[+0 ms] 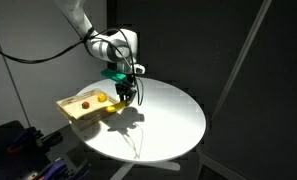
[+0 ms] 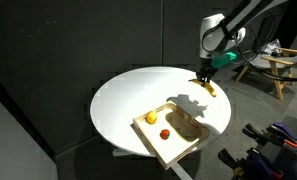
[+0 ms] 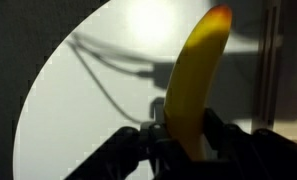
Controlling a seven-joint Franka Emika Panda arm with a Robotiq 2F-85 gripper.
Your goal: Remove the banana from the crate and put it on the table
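Note:
My gripper (image 1: 125,95) is shut on the yellow banana (image 3: 195,75) and holds it above the round white table (image 1: 173,125), beside the crate and outside it. In an exterior view the banana (image 2: 209,87) hangs from the gripper (image 2: 205,80) near the table's far edge. The wrist view shows the fingers (image 3: 183,135) clamped on the banana's lower part, its tip pointing up. The pale tan crate (image 1: 76,110) lies at the table's edge; it also shows in the exterior view (image 2: 176,146).
In the crate lie a round yellow fruit (image 2: 150,118) and a small red fruit (image 2: 164,133). A cable's shadow runs across the table (image 3: 108,80). Dark curtains surround the table. A wooden chair (image 2: 268,65) stands behind it.

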